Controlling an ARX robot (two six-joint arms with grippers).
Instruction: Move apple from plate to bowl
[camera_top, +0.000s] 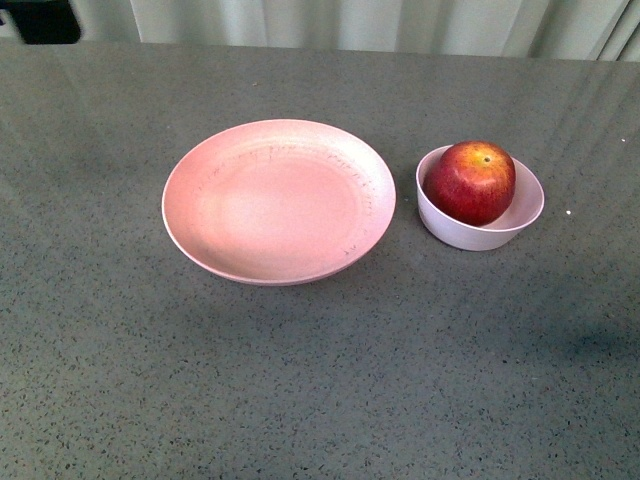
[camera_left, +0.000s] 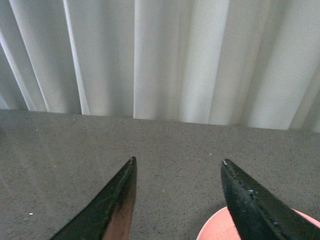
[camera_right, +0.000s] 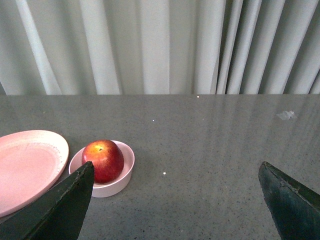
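1. Front view shows you the round, glossy dark red apple (camera_top: 471, 181) with a yellow-orange patch by its stem, sitting inside the small, round, pale pinkish-white matte bowl (camera_top: 456, 230); it leans toward the side of the bowl nearer the plate.
2. The wide, shallow, round matte pink plate (camera_top: 278, 200) lies just beside the bowl, on the left of it in this view, with a narrow strip of counter between the two rims. You can see faint speckles along the plate's inner slope.
3. Both rest on the dark grey speckled counter (camera_top: 320, 380), and a pale pleated curtain (camera_top: 350, 22) hangs beyond the bowl at the far edge.
4. Only a dark piece of an arm appears in the front view, at the top left corner.
5. In the left wrist view, the left pincer (camera_left: 178, 162) has its two black fingers spread apart with nothing between them; it hangs over bare counter, and an edge of the plate (camera_left: 215, 230) peeks out beside one finger.
6. In the right wrist view, the right pincer (camera_right: 176, 164) stands wide apart and holds nothing. You see the bowl (camera_right: 120, 177) with the apple (camera_right: 103, 160) ahead of it, close to one finger, and the plate (camera_right: 27, 162) to the left of the bowl.
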